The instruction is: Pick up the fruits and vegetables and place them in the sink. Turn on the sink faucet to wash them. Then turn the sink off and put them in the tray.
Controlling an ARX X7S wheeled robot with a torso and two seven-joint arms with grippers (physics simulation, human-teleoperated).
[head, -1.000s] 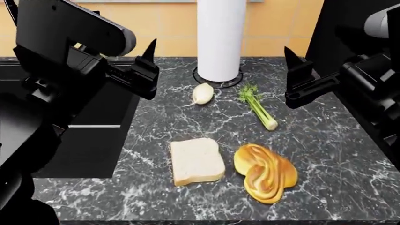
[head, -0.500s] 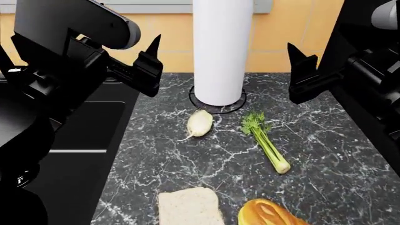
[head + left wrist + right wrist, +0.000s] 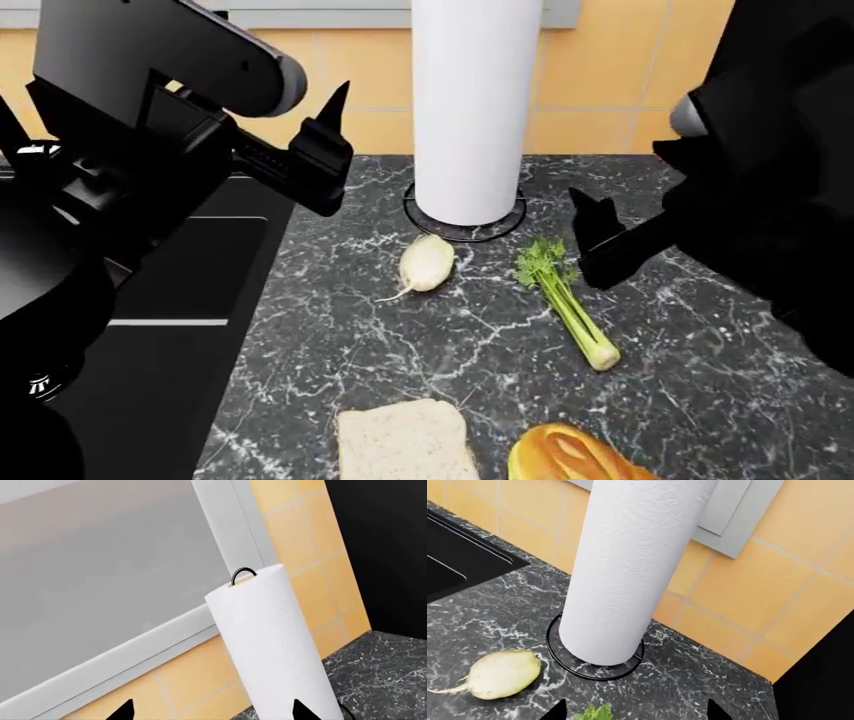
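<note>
Pale bulb [image 3: 427, 262] w/ thin root; leafy green celery [image 3: 571, 303].

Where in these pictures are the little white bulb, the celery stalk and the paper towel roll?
white bulb [image 3: 427, 263]: head view, middle of its round body.
celery stalk [image 3: 577, 322]: head view, midway along the pale green stem.
paper towel roll [image 3: 474, 110]: head view, middle of the white roll.

A tall white paper towel roll [image 3: 273, 645] stands by the yellow tile wall [image 3: 313, 555], with two black fingertips [image 3: 123, 711] at 6 o'clock.
</note>
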